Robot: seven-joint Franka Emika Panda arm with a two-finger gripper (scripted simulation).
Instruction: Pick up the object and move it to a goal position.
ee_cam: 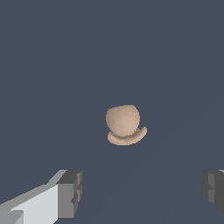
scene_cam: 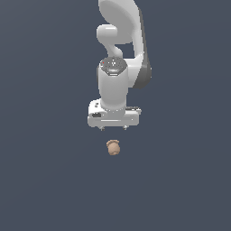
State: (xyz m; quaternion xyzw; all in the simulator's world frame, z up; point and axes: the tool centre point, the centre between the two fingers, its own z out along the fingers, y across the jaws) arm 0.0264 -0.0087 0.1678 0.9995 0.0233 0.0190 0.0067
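Note:
The object [scene_cam: 113, 147] is a small tan-brown acorn-like lump with a wider cap part, lying on the dark grey floor. In the exterior view it lies just below the white gripper [scene_cam: 113, 128], apart from it. The gripper points down, and only the short tips of its fingers show under the hand. In the wrist view the object [ee_cam: 124, 124] sits in the middle, ahead of the gap between the two grey fingertips [ee_cam: 70, 192], which stand wide apart. The gripper [ee_cam: 142, 190] is open and empty.
The white arm [scene_cam: 119, 49] rises behind the gripper in the exterior view. The floor [scene_cam: 45, 180] is plain dark grey with nothing else on it in view.

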